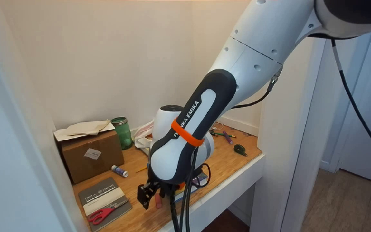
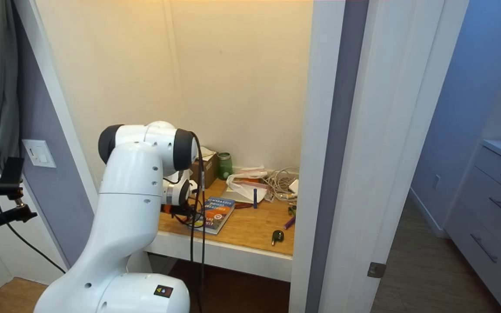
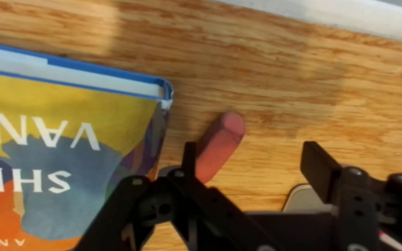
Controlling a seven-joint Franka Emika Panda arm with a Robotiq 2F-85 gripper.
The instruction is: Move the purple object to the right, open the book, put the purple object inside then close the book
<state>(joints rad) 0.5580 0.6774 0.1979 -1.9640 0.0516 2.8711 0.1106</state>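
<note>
We see the claw (image 3: 251, 162) with jaws well apart; in the wrist view the pink block (image 3: 220, 150) shows between them, partly behind one. Can't tell if they touch. Book (image 3: 65, 150) lies shut on the table (image 3: 291, 87), just beside the block.

Smooth paper book (image 3: 65, 157), grained wood tabletop (image 3: 284, 76)

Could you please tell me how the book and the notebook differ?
The book has a colourful cover; the notebook is grey and cream. The book looks thicker than the notebook. Red scissors lie on the notebook, but not on the book. Both lie closed on the desk.
</note>
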